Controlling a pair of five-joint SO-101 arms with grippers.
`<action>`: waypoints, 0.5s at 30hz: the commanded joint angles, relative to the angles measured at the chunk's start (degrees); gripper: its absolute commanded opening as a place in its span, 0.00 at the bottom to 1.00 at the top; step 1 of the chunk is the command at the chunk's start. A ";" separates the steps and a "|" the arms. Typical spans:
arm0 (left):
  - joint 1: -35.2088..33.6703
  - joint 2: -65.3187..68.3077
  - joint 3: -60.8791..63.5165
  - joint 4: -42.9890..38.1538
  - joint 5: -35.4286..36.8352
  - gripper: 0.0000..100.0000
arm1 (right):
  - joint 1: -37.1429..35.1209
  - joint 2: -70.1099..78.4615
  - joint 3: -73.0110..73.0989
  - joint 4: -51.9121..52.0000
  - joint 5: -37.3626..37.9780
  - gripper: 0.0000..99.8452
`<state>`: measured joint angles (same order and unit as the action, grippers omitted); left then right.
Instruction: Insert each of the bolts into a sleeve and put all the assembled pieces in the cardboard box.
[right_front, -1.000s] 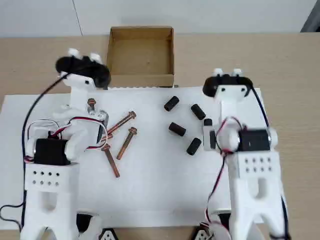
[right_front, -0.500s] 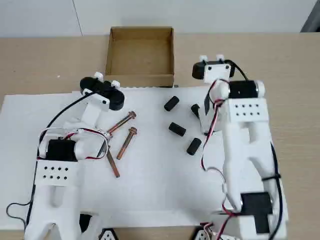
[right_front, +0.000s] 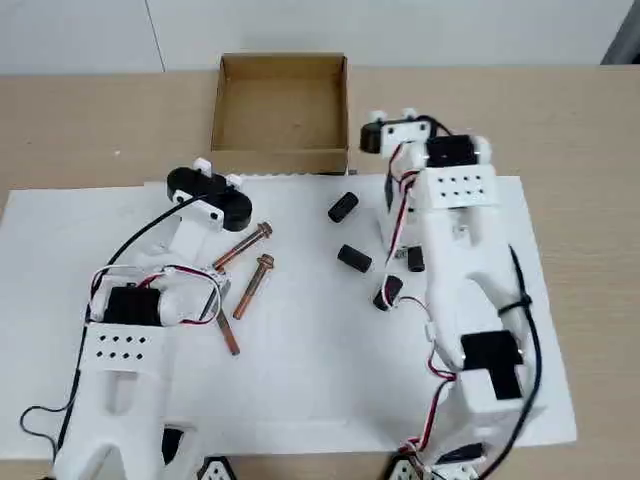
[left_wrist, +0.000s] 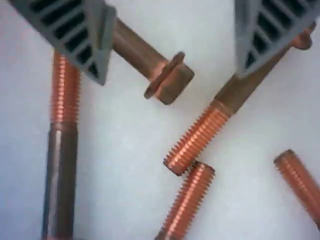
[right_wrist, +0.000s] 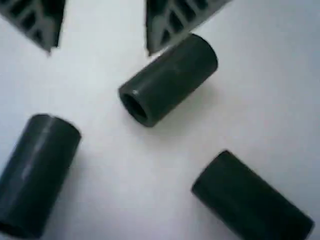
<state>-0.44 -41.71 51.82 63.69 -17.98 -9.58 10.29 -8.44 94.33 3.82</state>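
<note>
Two tools hang low over the white sheet (right_front: 320, 390). Both have their fingers spread wide and hold nothing.

The left tool (left_wrist: 172, 72) is right above the bolts (right_front: 252, 288). The head of one bolt (left_wrist: 167, 80) lies between its fingers, and that bolt's stem runs off under one finger. A second bolt (left_wrist: 210, 127) slants out from under the other finger, with its thread end pointing away from the tool. A third bolt (left_wrist: 61, 150) lies long and straight beside the first finger.

The right tool (right_wrist: 99, 47) is above the sleeves (right_front: 354, 258). One sleeve (right_wrist: 167, 80) lies on its side, with one end under a fingertip and its open hole facing away from it. Two more sleeves (right_wrist: 37, 175) lie near it on their sides, apart from each other.

From high up, the bolts lie flat and slanted on the sheet, with two heads pointing toward the far side. The cardboard box (right_front: 282, 160) sits on the table (right_front: 580, 120), just beside the sheet's far edge, with its open top up.

A second ago the right arm (right_front: 455, 230) was already stretched far out. It has since shifted a little to the left over the sleeves and hides one of them. The left arm (right_front: 150, 300) has leaned over toward the bolts. The bolts and sleeves in view have not moved.
</note>
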 joint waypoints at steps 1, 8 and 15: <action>0.26 0.09 0.04 -1.76 -0.26 0.17 | -0.04 1.45 -2.46 -1.80 0.35 0.13; 0.35 0.09 0.92 -1.76 -0.26 0.17 | 0.84 5.14 -2.46 -6.55 2.90 0.13; 0.35 0.09 2.51 -1.76 -0.26 0.17 | 3.38 7.78 -2.46 -8.40 4.04 0.13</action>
<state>-0.44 -41.71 54.55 63.25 -17.98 -7.21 18.11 -8.53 86.95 7.34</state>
